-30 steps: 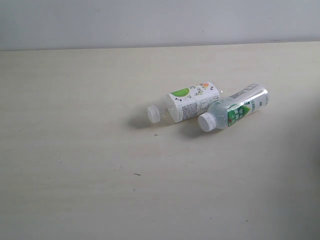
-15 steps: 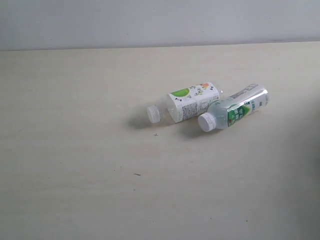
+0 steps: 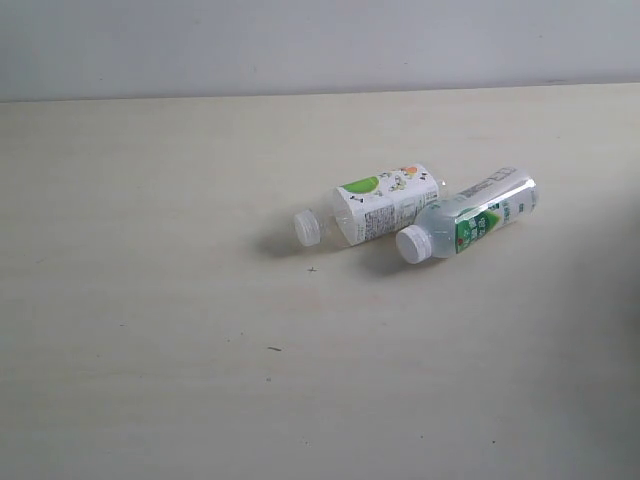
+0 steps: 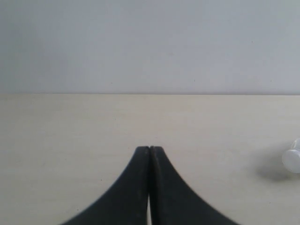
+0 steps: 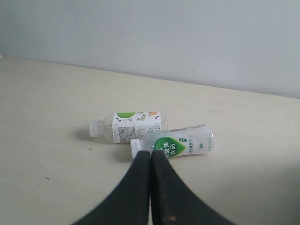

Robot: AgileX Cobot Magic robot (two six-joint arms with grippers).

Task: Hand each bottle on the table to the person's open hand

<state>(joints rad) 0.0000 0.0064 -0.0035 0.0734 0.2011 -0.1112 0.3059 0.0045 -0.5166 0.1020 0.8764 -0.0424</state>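
While the green-labelled bottle point(image 5: 180, 144) is lying just beyond the tips of the right hand point(image 5: 150, 152), the white-labelled bottle point(image 5: 133, 125) beside it on the surface point(image 5: 51, 117), that hand and the left hand point(image 4: 149, 148) are both sitting pressed together, empty. A pickup seems to be pending: the right hand is needing to spread, then advance.

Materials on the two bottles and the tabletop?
White-labelled bottle: likely clear plastic, see-through neck, glossy printed wrap. Green-labelled bottle: clear glossy plastic, highlights along its body. Table: matte, pale, faint grain; wood or laminate, cannot tell.
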